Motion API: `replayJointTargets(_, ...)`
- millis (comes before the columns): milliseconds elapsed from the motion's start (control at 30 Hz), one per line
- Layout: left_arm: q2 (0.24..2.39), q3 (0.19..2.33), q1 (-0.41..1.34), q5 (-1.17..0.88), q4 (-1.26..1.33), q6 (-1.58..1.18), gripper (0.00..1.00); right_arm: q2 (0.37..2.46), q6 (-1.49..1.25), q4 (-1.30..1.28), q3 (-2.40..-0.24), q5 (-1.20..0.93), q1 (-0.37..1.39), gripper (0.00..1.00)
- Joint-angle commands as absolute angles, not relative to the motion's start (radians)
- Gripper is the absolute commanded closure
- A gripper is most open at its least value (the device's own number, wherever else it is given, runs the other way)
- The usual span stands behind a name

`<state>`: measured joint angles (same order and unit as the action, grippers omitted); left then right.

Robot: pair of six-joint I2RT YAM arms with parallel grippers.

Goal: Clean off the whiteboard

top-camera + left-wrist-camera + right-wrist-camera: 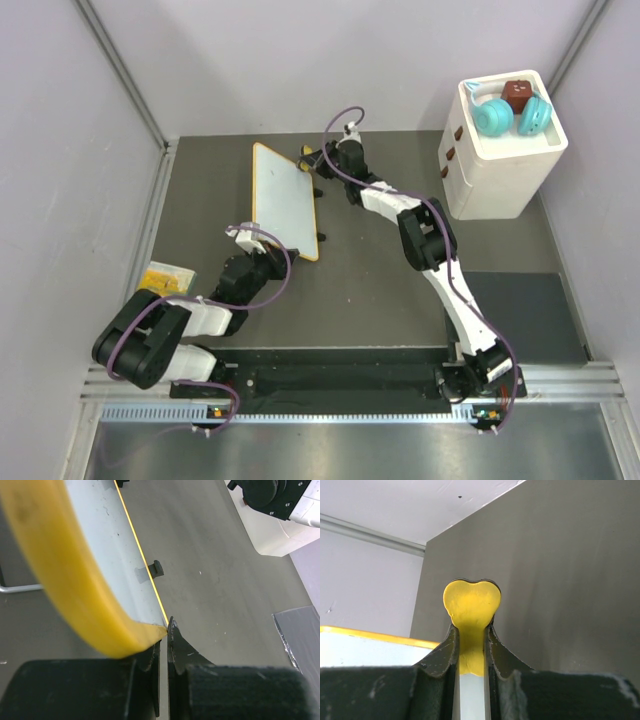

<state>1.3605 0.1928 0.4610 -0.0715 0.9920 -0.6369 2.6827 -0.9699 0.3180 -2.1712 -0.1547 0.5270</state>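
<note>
From above, the whiteboard lies left of centre on the dark table, its long sides running from the far left toward the near right, with a thin yellow-orange frame around a white face. The left end effector sits at the board's near short edge, and the right end effector sits just off the board's far right side. On the right, well apart from the board, stands a white box with two teal round pieces and a brown cube on top. A yellow packet lies near the left wall, and a dark mat covers the near right of the table. In the left wrist view, the whiteboard fills the upper left, its frame a blurred yellow band close to the lens, and a small black foot juts from its long edge. The left end effector has its fingers drawn nearly together, with the board's corner right at their tips. Whether they actually pinch it I cannot tell. In the right wrist view, the right end effector is clamped on a yellow bone-shaped piece, whose rounded lobes stick out past the fingertips. The whiteboard shows at the lower left, beside the fingers.
</note>
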Motion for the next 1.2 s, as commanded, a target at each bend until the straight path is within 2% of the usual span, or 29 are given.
replayJointTargets(0, 1.374, 0.175, 0.488, -0.161, 0.94, -0.598, 1.0, 2.64, -0.939, 0.298, -2.135, -0.216, 0.566, 1.0)
replayJointTargets(667, 1.37, 0.172, 0.497, -0.153, 0.94, -0.595, 1.0, 2.534, -0.913, 0.314, -2.158, -0.281, 0.679, 1.0)
replayJointTargets(1167, 1.373, 0.169, 0.499, -0.152, 0.945, -0.597, 1.0, 2.405, -0.858, 0.321, -2.014, -0.296, 0.73, 1.0)
